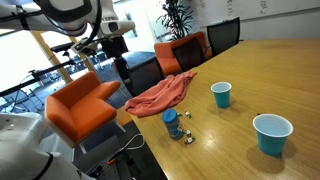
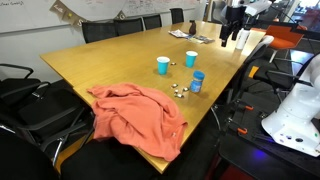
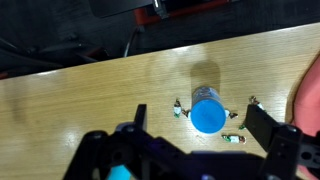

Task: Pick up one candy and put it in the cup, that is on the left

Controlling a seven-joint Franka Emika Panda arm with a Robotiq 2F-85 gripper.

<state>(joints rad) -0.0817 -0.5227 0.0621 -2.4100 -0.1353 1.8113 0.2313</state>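
Note:
Several small wrapped candies (image 1: 186,135) lie on the wooden table beside a blue lidded container (image 1: 170,121); both also show in the other exterior view, candies (image 2: 178,91) and container (image 2: 197,82). Two teal cups (image 1: 221,94) (image 1: 272,133) stand upright on the table, close together from the other side (image 2: 163,65) (image 2: 191,59). My gripper (image 1: 122,66) (image 2: 239,36) hangs high, over the table, away from the candies. In the wrist view the gripper (image 3: 198,128) is open and empty, with the container (image 3: 207,113) and candies (image 3: 234,139) (image 3: 177,108) far below between its fingers.
A salmon cloth (image 1: 160,95) (image 2: 140,115) lies crumpled at the table's end near the container. Orange chairs (image 1: 80,108) and black office chairs (image 1: 222,35) stand round the table (image 1: 250,70). Small items (image 2: 190,35) lie at the far end.

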